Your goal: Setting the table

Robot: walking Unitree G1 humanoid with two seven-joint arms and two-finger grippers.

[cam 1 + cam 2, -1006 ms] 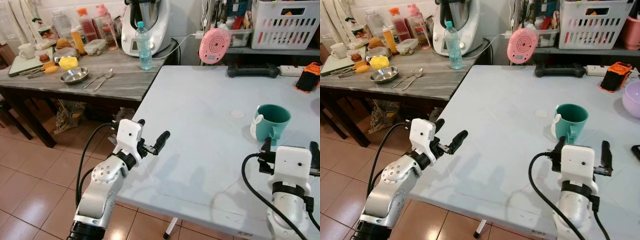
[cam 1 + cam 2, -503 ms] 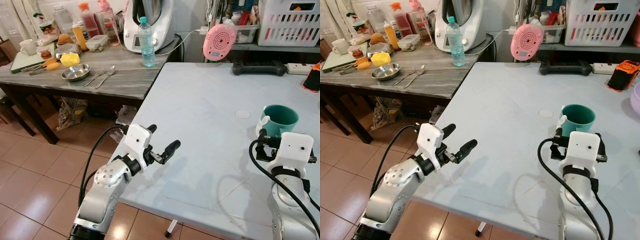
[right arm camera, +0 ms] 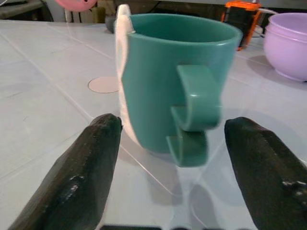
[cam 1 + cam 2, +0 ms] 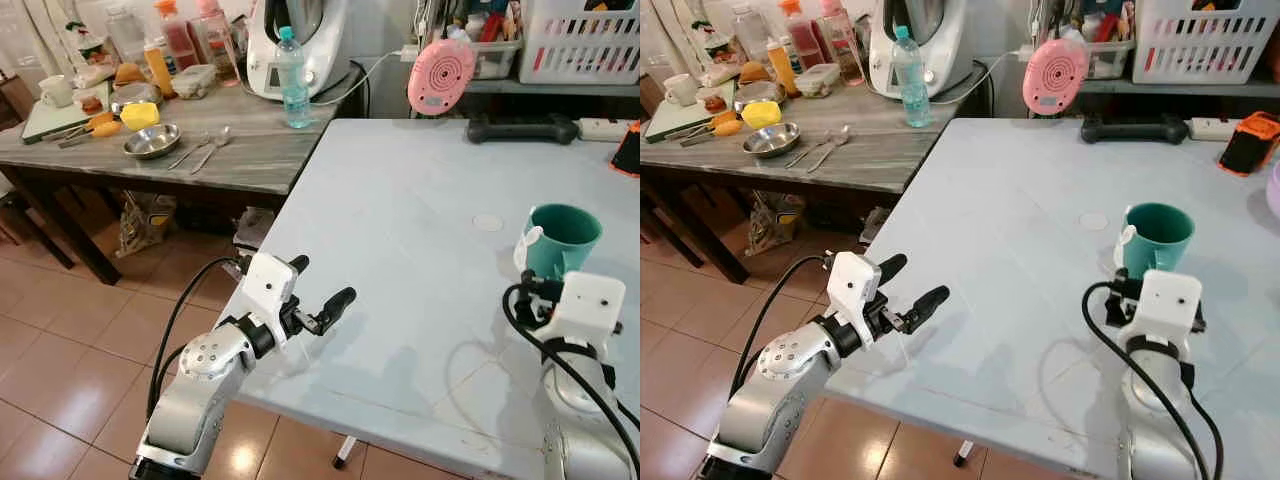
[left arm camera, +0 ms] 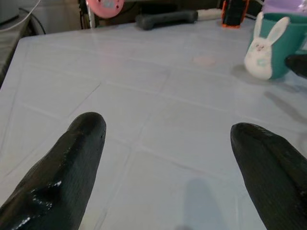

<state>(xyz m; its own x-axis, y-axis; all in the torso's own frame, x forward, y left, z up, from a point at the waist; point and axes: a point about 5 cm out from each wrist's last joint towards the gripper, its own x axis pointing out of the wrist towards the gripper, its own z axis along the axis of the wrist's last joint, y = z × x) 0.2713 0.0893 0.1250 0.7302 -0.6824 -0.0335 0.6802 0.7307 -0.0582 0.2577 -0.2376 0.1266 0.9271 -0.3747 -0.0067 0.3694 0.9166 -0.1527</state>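
Nearest: terracotta floor tiles (image 4: 60, 400) are running under the near edge of a pale grey-blue table (image 4: 1010, 190), smooth, with faint scored lines crossing its top.

Left gripper (image 4: 318, 292) is hovering over the table's near left corner, its two black fingers spread wide with nothing between them; a black cable is looping along the silver forearm.

Right gripper (image 3: 175, 143) is sitting low at the near right, fingers parted and reaching to either side of the teal mug (image 4: 1154, 238). The white wrist housing is blocking the fingertips in the head views. In the wrist view the rounded rubbery fingers (image 3: 84, 167) are flanking the mug's handle, not touching it. The mug is standing upright on the table, right of centre, glossy, with a white rabbit figure (image 5: 264, 50) on its side.

Beyond the mug: a small round disc (image 4: 1093, 220) lying flat, a lilac bowl (image 3: 288, 45) cut off at the frame edge, an orange-and-black device (image 4: 1250, 143), a black bar-shaped object (image 4: 1133, 127), a pink round gadget (image 4: 1055, 76).

Far left: a dark wood-grain side table (image 4: 200, 165) is carrying a steel bowl (image 4: 151, 142), spoons (image 4: 205, 153), a water bottle (image 4: 292, 78), a white kitchen machine (image 4: 295, 45) and jars that are too small to identify. A white slatted basket (image 4: 1205, 40) is standing on the shelf behind.
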